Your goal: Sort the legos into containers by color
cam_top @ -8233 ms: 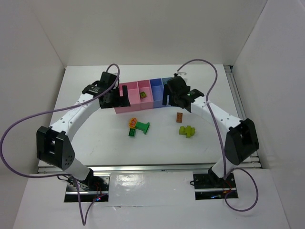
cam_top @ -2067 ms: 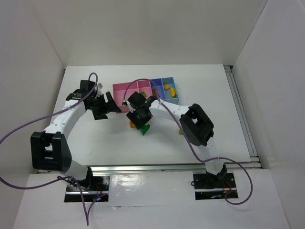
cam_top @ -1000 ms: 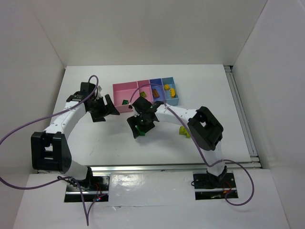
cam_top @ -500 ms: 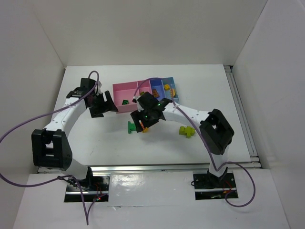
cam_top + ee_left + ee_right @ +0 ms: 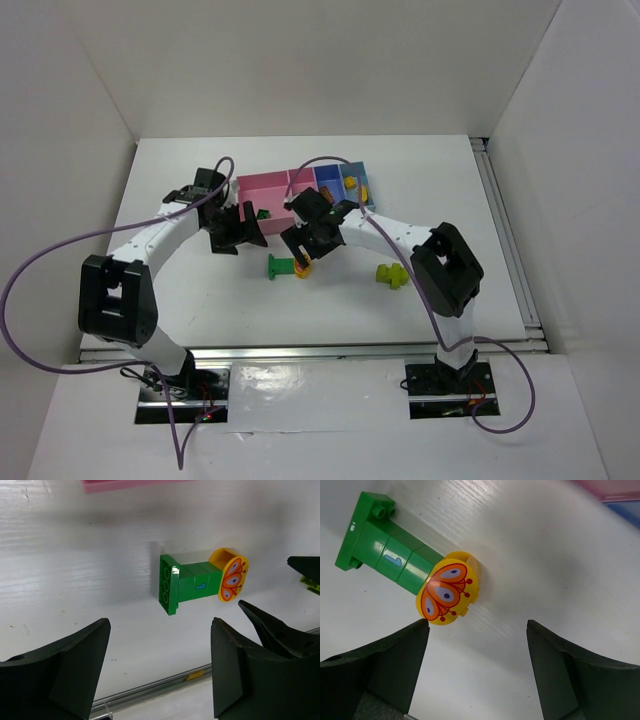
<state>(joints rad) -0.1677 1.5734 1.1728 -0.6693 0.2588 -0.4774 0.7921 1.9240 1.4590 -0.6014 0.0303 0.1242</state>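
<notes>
A dark green brick (image 5: 280, 266) with a round yellow butterfly piece (image 5: 303, 267) on its end lies flat on the table. It shows in the left wrist view (image 5: 187, 583) and the right wrist view (image 5: 390, 550), with the yellow piece (image 5: 447, 594) attached. My left gripper (image 5: 240, 229) is open and empty, above and left of it. My right gripper (image 5: 310, 243) is open and empty, just above the yellow piece. A lime green brick (image 5: 392, 274) lies to the right. The row of bins (image 5: 270, 184) holds a dark green brick (image 5: 262, 213) and yellow-orange pieces (image 5: 353, 184).
White walls enclose the table on three sides. A metal rail (image 5: 310, 349) runs along the near edge, also seen in the left wrist view (image 5: 165, 685). The right arm's links (image 5: 445, 265) stretch across the middle right of the table.
The right gripper carried the green-and-yellow piece, set it on the table and opened. The left gripper moved right toward the bins' front left corner.
</notes>
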